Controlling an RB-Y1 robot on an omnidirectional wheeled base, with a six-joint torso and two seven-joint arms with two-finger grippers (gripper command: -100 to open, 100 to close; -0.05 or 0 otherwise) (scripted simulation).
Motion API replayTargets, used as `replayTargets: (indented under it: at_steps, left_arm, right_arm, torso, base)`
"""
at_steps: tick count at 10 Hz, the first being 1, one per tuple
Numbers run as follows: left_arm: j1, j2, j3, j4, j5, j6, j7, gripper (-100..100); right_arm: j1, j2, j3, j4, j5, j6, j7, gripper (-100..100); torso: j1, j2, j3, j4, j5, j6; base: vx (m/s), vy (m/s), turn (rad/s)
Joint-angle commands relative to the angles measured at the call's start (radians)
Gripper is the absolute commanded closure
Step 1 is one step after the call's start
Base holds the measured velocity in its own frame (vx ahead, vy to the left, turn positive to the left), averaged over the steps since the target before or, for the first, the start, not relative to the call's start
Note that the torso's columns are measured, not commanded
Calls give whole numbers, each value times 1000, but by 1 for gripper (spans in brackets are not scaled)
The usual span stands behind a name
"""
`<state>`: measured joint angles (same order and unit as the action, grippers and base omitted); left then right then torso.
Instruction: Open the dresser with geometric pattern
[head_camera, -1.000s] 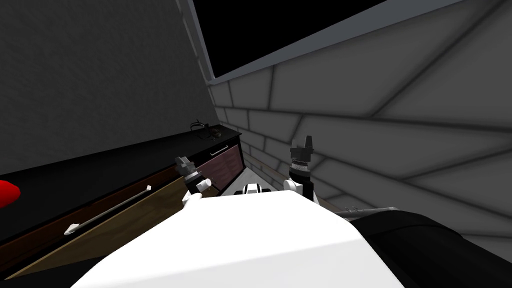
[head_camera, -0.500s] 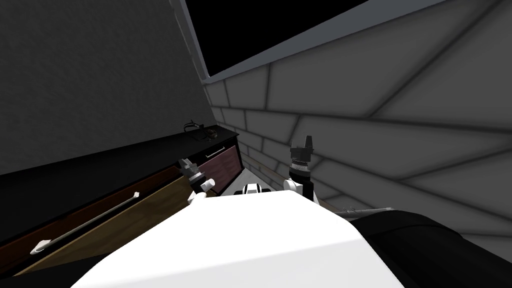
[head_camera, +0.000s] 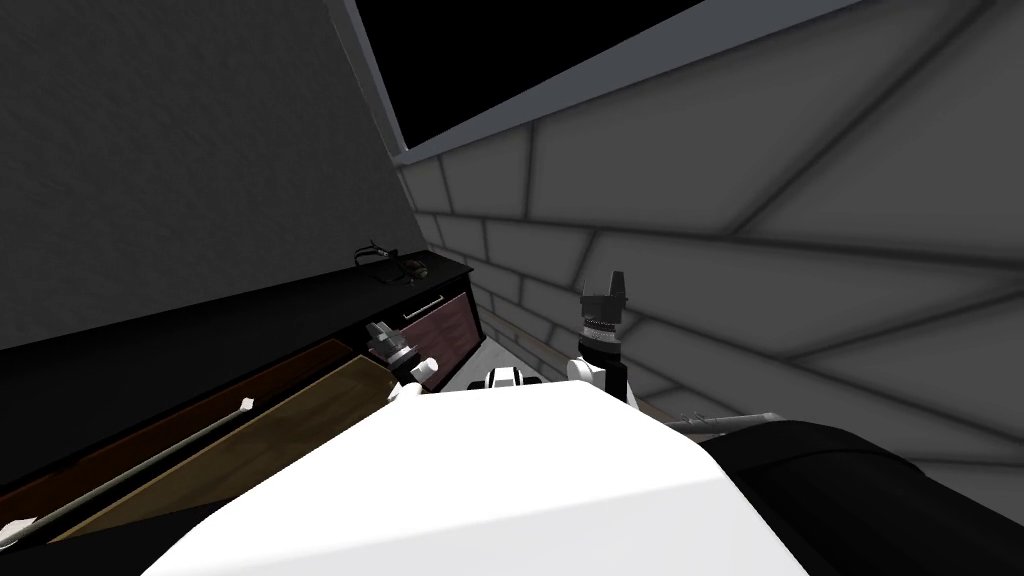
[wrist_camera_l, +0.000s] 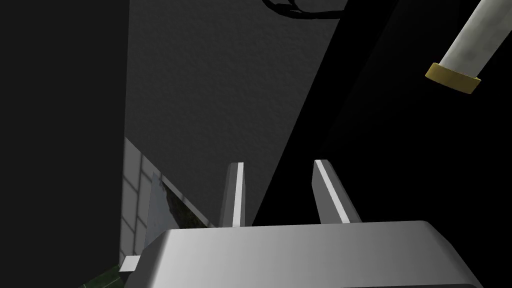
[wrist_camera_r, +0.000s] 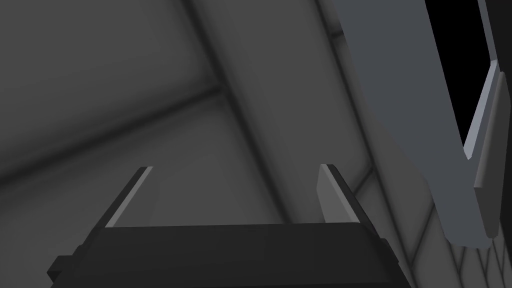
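Along the head view's left side runs the dark dresser (head_camera: 200, 340). My left end effector (head_camera: 378, 330) hangs beside it, slightly open and empty. I should slip it round the long handle (head_camera: 150, 455), squeeze, then pull straight. My right end effector (head_camera: 612, 280) is open, mid frame.

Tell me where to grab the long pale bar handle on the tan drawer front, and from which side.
Grip the bar handle around its shaft, near mid-length, coming from the room side of the tan drawer front. It runs long and straight along that front, so claw fingers set across it should close one above, one below.
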<state>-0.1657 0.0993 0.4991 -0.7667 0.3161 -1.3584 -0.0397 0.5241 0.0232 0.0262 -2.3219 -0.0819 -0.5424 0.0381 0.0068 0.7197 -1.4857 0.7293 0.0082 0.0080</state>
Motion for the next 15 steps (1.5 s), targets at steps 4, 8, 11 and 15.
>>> replayTargets:
  at_steps: [4,8,11,15]
  left_arm:
    - [-27,-103,17,72,9,-25,4,-100]
    - [-60,-123,21,74,13,6,-10,-100]
    - [-91,-110,21,64,15,46,-25,-100]
    - [-42,-130,21,81,11,-19,-1,100]
  right_arm:
    - [0,0,0,0,0,0,0,0]
    - [0,0,0,0,0,0,0,0]
    - [0,0,0,0,0,0,0,0]
    - [0,0,0,0,0,0,0,0]
  torso:
    - [3,5,2,4,-2,-3]
    - [-8,22,12,10,-9,-8]
    - [-6,19,10,9,-8,-8]
    - [-9,19,11,10,-10,-9]
  base:
    - [22,-18,-32]
    - [20,0,11]
    - [-20,12,40]
    - [13,-7,-41]
